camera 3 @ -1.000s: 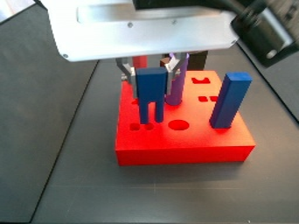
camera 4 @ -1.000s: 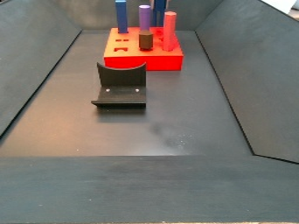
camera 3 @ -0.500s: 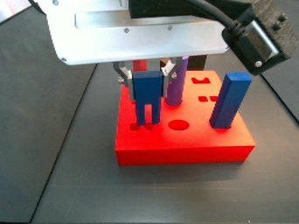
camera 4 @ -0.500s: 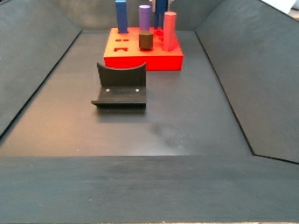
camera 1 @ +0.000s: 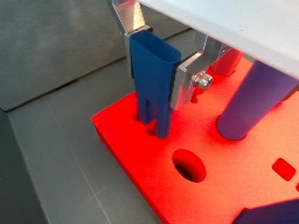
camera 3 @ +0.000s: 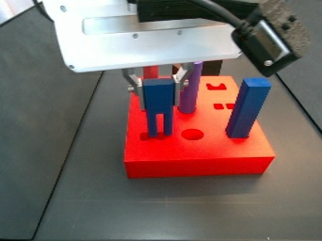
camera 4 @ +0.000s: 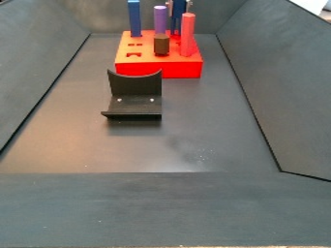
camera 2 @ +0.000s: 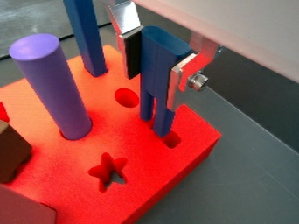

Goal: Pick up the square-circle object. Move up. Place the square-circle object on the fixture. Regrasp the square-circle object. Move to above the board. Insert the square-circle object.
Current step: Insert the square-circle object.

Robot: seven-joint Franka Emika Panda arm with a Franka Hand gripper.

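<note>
Over the red board (camera 3: 199, 151), left of frame centre, the gripper (camera 3: 157, 89) clamped the stiff, light-looking blue peg (camera 3: 157, 106) by its flat upper sides.

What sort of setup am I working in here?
Likely a lab peg-insertion test cell: a dark walled bin floor, the red board with shaped holes and pegs, the fixture, and the gripper holding the square-circle object over the board.
</note>
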